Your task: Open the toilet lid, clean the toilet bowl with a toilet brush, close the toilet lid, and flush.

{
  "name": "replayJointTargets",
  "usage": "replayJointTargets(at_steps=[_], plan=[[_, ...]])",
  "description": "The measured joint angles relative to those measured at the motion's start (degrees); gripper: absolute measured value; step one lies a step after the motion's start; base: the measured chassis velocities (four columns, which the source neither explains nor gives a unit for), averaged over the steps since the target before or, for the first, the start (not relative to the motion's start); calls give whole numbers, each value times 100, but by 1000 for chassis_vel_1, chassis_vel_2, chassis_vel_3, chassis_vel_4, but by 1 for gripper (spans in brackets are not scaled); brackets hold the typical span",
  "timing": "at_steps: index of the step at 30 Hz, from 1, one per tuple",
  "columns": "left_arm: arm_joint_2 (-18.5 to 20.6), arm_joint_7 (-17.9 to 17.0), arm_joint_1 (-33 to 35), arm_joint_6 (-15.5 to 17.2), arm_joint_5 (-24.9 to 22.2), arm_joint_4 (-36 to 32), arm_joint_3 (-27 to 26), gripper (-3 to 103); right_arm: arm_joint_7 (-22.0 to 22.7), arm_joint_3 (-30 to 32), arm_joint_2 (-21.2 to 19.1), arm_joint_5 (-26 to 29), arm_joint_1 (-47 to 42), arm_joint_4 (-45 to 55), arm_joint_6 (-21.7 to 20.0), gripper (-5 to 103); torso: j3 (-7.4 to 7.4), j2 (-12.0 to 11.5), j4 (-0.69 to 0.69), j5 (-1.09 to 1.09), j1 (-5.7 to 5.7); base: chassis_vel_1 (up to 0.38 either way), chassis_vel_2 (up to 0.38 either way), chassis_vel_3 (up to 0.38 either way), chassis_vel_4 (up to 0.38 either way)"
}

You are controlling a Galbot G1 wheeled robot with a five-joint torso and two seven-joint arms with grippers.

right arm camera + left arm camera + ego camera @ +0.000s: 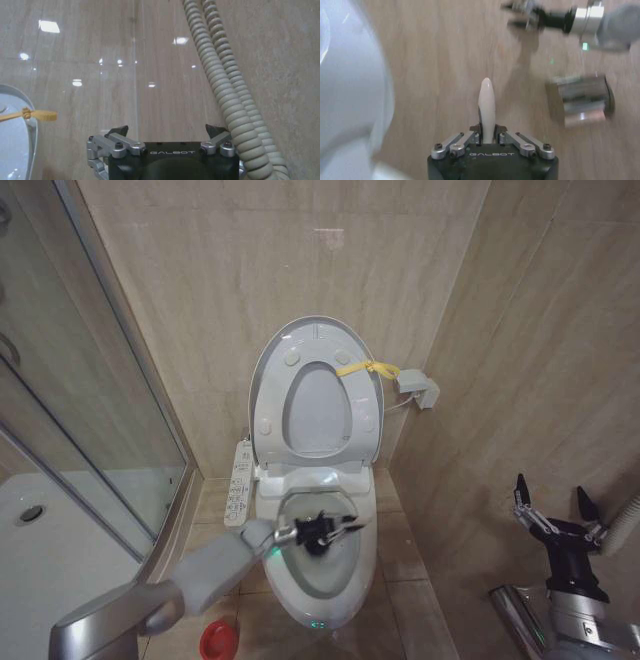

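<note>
Toilet lid raised, leaning back against the wall above the toilet bowl; yellow strap tied at the lid's edge on the robot's right. Seat ring also up, resting against the lid.

Left claw reaches over the bowl opening, pressed together on the toilet brush. In the left wrist view the slim cream-white handle stands out from between the fingers, rounded end pointing away from the claw. Brush head cannot be made out among the dark claw parts over the bowl.

Right claw held off to the right of the bowl, well apart from it, fingers spread, nothing between them.

Red holder on the floor, left of the bowl's front.
</note>
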Motion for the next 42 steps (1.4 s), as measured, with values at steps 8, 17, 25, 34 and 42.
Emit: replayJointTargets(at_steps=[8,17,25,34,42], plan=[[-109,20,289,-154,333,666,-142,17,-13,-38,-18,0,9,-114,69,100,0,0,10,-2,0,0,0,0,0],[-412,-70,20,-87,41,195,108,17,-35,-88,-7,-56,190,-211,29,100,0,0,6,0,0,0,0,0,0],[-294,-90,142,-116,109,218,64,17,-37,10,-74,42,46,-147,65,100,1,0,7,3,0,0,0,0,0],[-222,-10,425,-193,404,568,-181,17,-45,17,-33,54,-72,-127,108,100,2,-1,12,2,1,0,0,0,0],[-393,-109,98,-123,139,78,-278,17,-39,-33,-56,6,212,-201,0,100,-1,0,1,-2,-1,0,0,0,0]])
